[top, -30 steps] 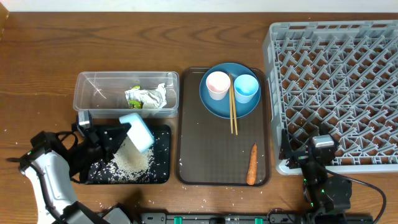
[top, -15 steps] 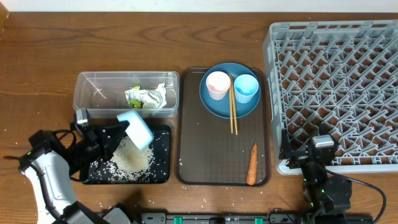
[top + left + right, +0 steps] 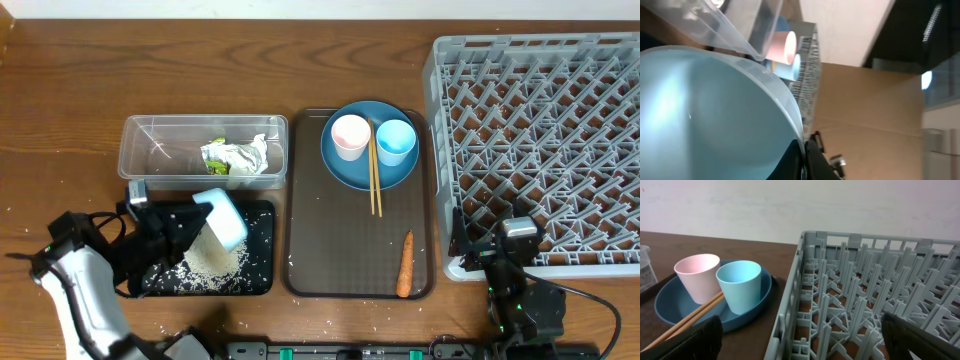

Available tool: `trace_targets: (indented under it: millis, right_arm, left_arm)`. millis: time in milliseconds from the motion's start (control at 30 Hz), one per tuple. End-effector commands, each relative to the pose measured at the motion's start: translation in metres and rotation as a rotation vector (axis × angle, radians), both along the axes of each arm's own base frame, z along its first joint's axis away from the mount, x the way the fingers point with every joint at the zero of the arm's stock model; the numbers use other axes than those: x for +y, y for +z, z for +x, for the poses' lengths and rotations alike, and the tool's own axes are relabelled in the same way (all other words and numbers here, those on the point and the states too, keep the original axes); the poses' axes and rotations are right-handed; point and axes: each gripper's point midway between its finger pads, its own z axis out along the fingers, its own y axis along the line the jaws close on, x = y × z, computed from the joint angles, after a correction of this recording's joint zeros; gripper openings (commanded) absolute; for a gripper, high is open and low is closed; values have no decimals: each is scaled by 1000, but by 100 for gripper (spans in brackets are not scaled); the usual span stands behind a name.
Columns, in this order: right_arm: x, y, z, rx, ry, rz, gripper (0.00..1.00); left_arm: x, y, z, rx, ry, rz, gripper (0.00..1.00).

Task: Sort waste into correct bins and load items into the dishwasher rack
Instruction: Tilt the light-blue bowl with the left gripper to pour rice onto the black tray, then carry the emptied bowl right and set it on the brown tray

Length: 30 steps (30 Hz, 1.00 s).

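Light-blue bowl (image 3: 222,217) hangs tilted over the black tray (image 3: 264,232), pinched by the left claw (image 3: 196,222). Only the overhead view shows the rice (image 3: 212,258) heaped beneath it, the wrapper (image 3: 235,156) in the clear tub (image 3: 145,140) and the carrot (image 3: 405,264) on the brown tray (image 3: 335,240). The left wrist view is mostly the bowl's inside. The right claw (image 3: 802,337), spread wide, faces the rack (image 3: 790,310) beside the plate (image 3: 670,306), which carries the pink cup (image 3: 696,275) and the blue cup (image 3: 740,285). The wrapper's print is too small to read.

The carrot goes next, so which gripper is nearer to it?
Right. The right gripper sits just to the right of the carrot, at the dishwasher rack's near corner. The left gripper is far to its left, holding the bowl over the black tray.
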Motion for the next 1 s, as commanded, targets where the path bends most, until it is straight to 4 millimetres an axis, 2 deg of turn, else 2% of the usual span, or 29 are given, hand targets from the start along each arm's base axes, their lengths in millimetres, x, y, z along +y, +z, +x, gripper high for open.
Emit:
trace_targets:
  millis: [0,200,333,433,600,733,967]
  right_arm:
    - [0,-2,0,7,-2,-13,99]
    - [0,-2,0,7,-2,-13,99]
    - [0,-2,0,7,-2,-13,99]
    - [0,-2,0,7,-2,-13,99]
    - [0,-2,0,7,-2,-13,99]
    - [0,-2,0,7,-2,-13,99]
    - [0,-2,0,7,-2,-13,99]
  left_arm:
    - [-2,5,-6,-41,-9,105,6]
    - [8,13,-15,9,50,332,6]
    - [3,27,-21,-30,90,424,6]
    - [-9,35,-25,-67,76,453,6]
    - [-28,27,-27,-22,-7,480,6]
    - [-52,28,-20,-31,-99,494,6]
    - [-98,26,-9,-74,-210,654,6]
